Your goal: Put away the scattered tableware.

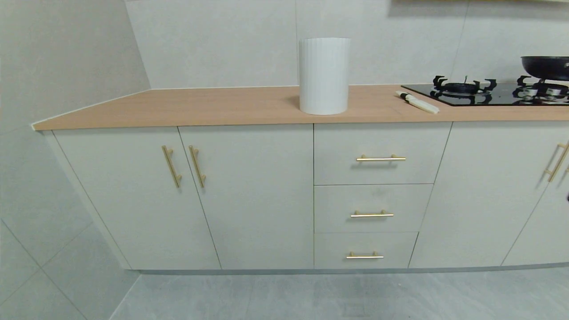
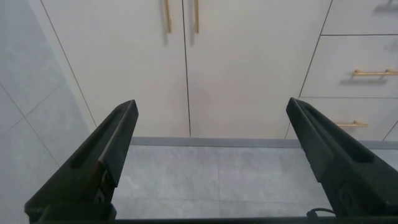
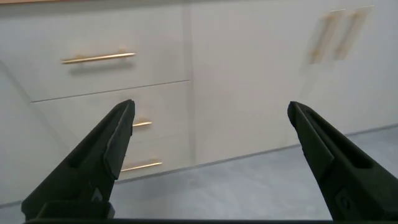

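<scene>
A cream-handled utensil (image 1: 417,102), knife-like, lies on the wooden countertop (image 1: 200,106) just left of the hob. A tall white ribbed cylinder container (image 1: 323,75) stands upright mid-counter. My left gripper (image 2: 211,112) is open, held low in front of the double cabinet doors (image 2: 186,62) and the floor. My right gripper (image 3: 211,112) is open too, facing the drawer stack (image 3: 99,93) with nothing between its fingers.
A black gas hob (image 1: 493,91) with a dark pan (image 1: 546,66) sits at the counter's right end. Three drawers with brass handles (image 1: 380,158) stand below the cylinder, cabinet doors (image 1: 182,195) to the left. Grey tiled floor (image 1: 311,295) lies in front; a wall closes the left.
</scene>
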Robot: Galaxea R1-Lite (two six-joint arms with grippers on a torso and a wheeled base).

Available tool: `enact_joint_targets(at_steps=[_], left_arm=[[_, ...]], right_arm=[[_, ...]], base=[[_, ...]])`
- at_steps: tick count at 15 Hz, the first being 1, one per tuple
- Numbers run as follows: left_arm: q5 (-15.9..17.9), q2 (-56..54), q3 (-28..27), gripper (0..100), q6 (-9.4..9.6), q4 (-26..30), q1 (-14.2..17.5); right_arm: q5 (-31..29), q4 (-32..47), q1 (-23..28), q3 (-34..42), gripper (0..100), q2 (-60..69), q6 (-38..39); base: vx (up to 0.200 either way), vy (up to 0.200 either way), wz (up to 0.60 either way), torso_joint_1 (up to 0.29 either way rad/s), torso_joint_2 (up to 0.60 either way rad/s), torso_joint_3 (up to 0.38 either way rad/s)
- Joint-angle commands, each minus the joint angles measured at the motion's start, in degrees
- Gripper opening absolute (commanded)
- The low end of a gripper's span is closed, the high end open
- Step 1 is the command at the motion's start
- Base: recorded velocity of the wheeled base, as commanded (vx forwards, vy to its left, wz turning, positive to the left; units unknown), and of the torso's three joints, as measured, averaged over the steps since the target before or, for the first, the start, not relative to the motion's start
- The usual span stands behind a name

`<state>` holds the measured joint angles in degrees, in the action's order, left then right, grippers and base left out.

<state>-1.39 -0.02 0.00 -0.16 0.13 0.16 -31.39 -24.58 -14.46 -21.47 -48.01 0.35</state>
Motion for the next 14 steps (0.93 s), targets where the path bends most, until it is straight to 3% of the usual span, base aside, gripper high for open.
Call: enact_joint_targets(at_steps=[1, 7, 10, 12, 14], left_arm=[[-0.02, 0.02, 0.0, 100, -0.02, 0.04, 0.02], [-0.02, 0.02, 0.0, 100, -0.02, -0.05, 0.02], [-0.02, 0.02, 0.0, 100, -0.02, -0.05, 0.02], [-0.02, 0.02, 0.0, 100, -0.02, 0.04, 0.02], [-0.02, 0.02, 0.0, 100, -0.02, 0.04, 0.02]], right_arm=[[0.37, 7.61, 6.72, 6.26, 100, 22.69, -4.31], [5.73, 25.72, 14.11, 7.41, 100, 48.01, -9.49], [6.87, 24.66, 14.28, 9.87, 100, 48.01, -8.09], [12.67, 23.7, 14.28, 15.05, 100, 48.01, -7.56], [23.22, 20.88, 14.28, 21.47, 100, 48.01, -5.98]], base=[[0.0, 0.0, 0.0, 0.0, 0.0, 0.0], [0.0, 0.0, 0.0, 0.0, 0.0, 0.0], [0.0, 0.0, 0.0, 0.0, 0.0, 0.0], [0.0, 0.0, 0.0, 0.0, 0.0, 0.0], [0.0, 0.0, 0.0, 0.0, 0.0, 0.0]])
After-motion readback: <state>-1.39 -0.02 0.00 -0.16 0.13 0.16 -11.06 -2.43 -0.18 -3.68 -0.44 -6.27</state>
